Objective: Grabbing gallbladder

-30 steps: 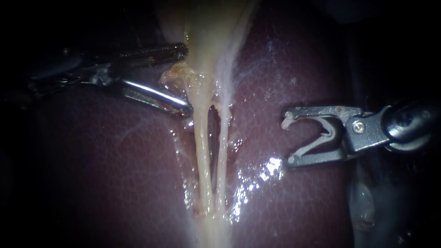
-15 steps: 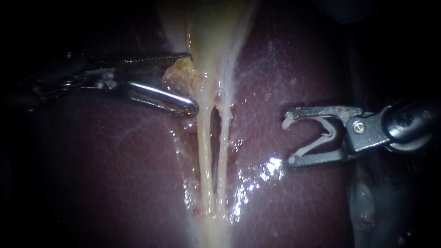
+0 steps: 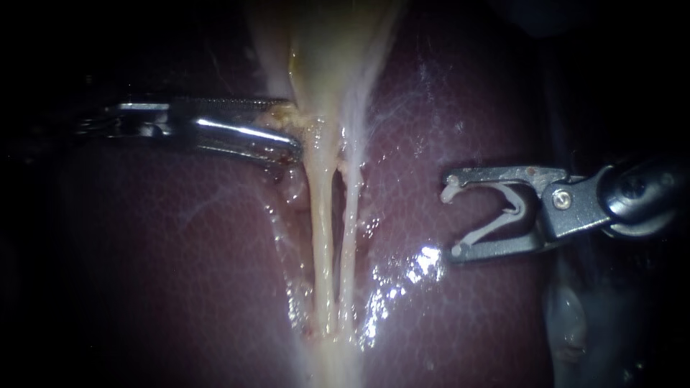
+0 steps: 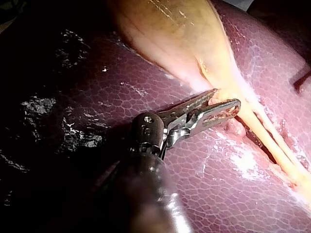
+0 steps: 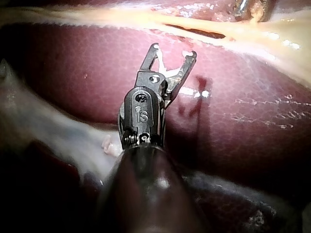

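Endoscope view: left instrument (image 3: pixel 295 140) in from 9 o'clock, shaft close to level, tips pointing toward 3 o'clock. Jaws drawn almost together, pinching a fold of the gallbladder (image 3: pixel 323 57) from both sides. Right instrument (image 3: pixel 451 215) in from 3 o'clock, tips pointing toward 9 o'clock, jaws spread wide around a pale clip (image 3: pixel 503 208) seated against both. Well apart from each other. Left wrist view: only a thin gap between the left instrument's (image 4: pixel 228 104) jaws.
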